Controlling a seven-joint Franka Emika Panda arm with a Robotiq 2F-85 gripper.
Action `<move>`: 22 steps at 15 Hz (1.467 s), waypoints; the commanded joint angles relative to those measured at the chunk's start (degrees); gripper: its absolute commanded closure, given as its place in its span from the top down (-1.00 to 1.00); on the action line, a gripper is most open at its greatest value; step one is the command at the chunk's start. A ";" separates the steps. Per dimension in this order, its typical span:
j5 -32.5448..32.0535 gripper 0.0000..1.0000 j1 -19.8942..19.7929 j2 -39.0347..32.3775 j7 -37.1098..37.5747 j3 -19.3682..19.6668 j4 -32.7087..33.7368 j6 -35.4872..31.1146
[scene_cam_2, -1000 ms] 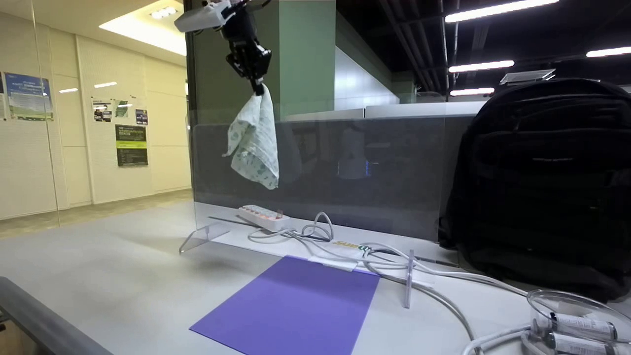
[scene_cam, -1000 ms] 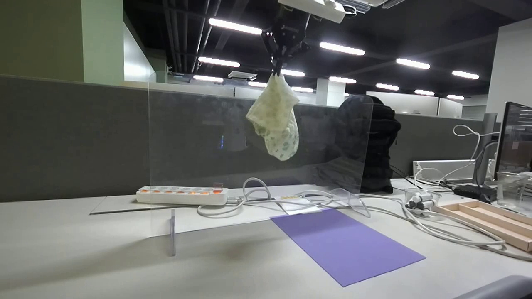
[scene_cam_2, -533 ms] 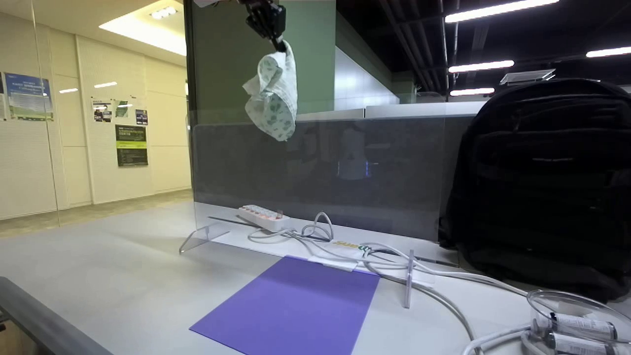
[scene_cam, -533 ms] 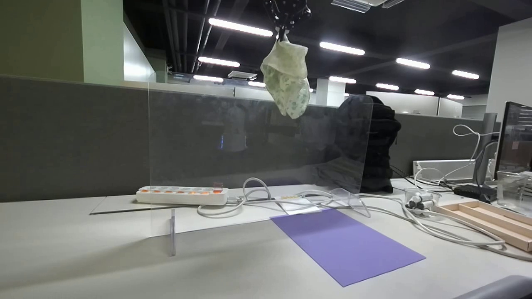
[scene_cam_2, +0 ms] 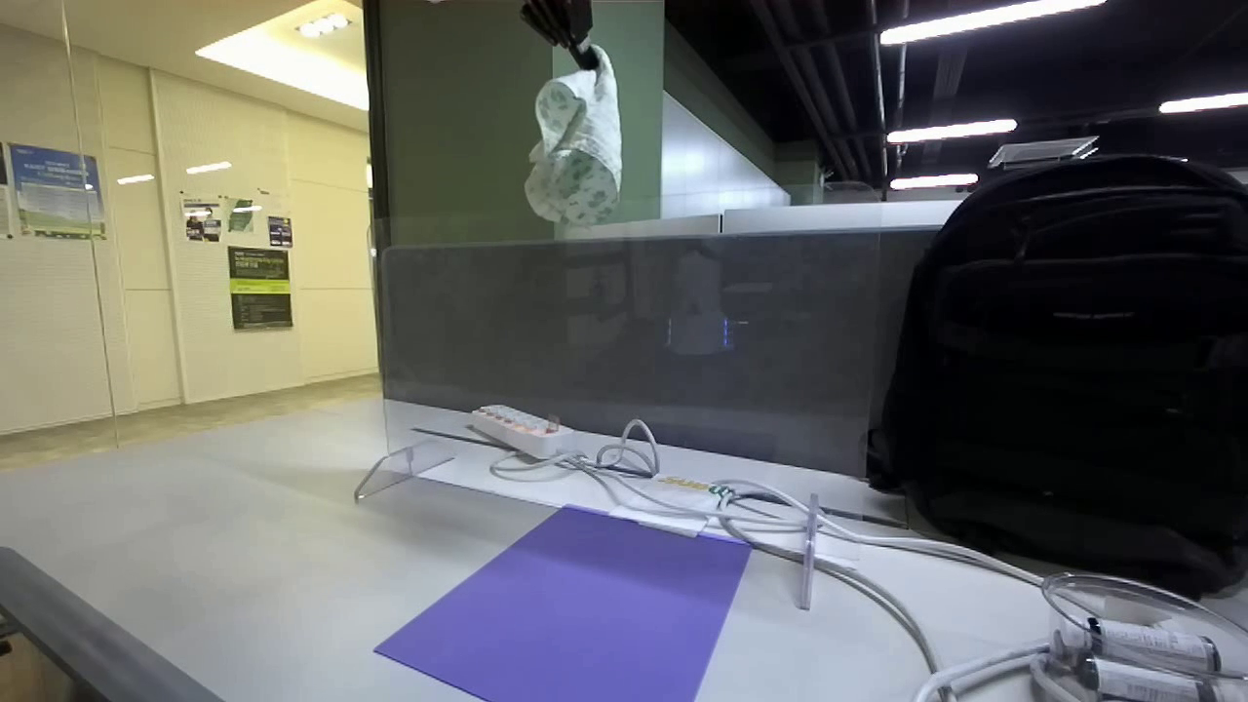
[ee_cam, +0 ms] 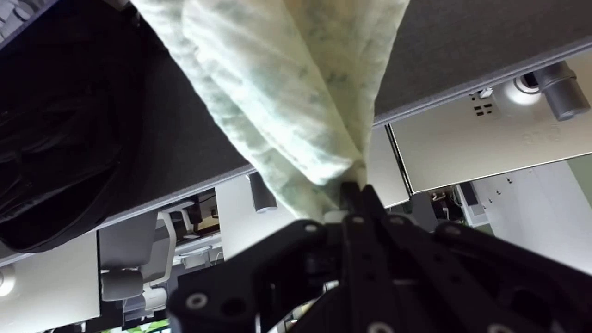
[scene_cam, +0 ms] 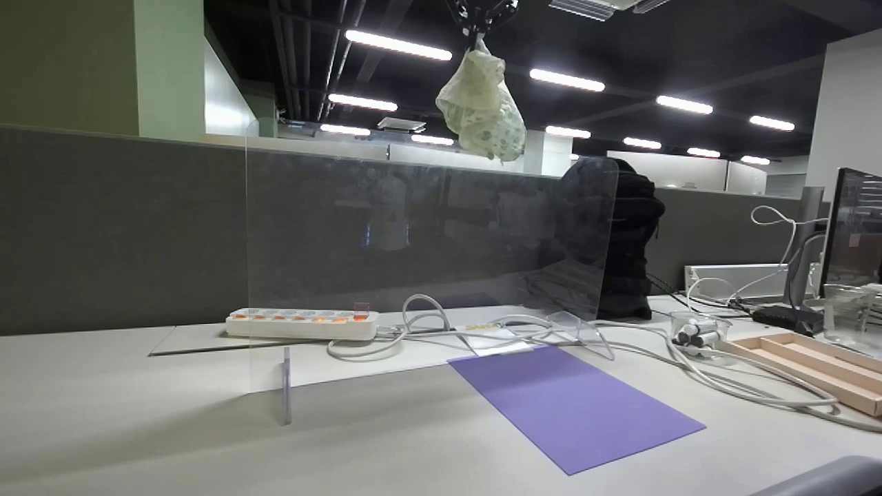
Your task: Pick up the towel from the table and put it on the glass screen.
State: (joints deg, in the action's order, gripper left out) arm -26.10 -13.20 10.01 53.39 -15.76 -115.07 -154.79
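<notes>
The towel, white with a pale green pattern, hangs crumpled in the air from my gripper in both exterior views [scene_cam: 482, 107] [scene_cam_2: 580, 146]. In the wrist view the towel [ee_cam: 277, 92] fills the upper middle. My gripper is shut on its upper end, seen in both exterior views [scene_cam: 473, 41] [scene_cam_2: 587, 58] and in the wrist view [ee_cam: 358, 189]. The clear glass screen [scene_cam: 427, 234] stands upright on the table [scene_cam: 386, 448], on clear feet; it also shows in an exterior view [scene_cam_2: 624, 341]. The towel's lower edge is near the height of the screen's top edge. Their depth gap is unclear.
A purple sheet [scene_cam: 572, 406] lies in front of the screen. Behind it are a white power strip [scene_cam: 303, 325], cables and a grey partition [scene_cam: 124, 234]. A black backpack [scene_cam_2: 1082, 380], a container of bottles [scene_cam: 699, 334], a wooden tray [scene_cam: 813, 365] and a monitor [scene_cam: 854, 234] stand to the side.
My gripper and the towel have risen and shifted to the right in both exterior views. The towel has swung and folded as it hangs. The screen and table things have not moved.
</notes>
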 commanded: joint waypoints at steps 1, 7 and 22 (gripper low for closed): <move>0.09 -0.99 -0.10 -2.79 3.55 -1.00 3.49 -1.39; -0.69 -0.99 -0.43 -8.69 14.24 -2.25 9.90 -2.37; 31.29 -0.99 15.80 -4.65 -23.42 7.43 7.61 17.09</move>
State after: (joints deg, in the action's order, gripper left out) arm -0.52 1.03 3.28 38.32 -10.74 -107.07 -141.72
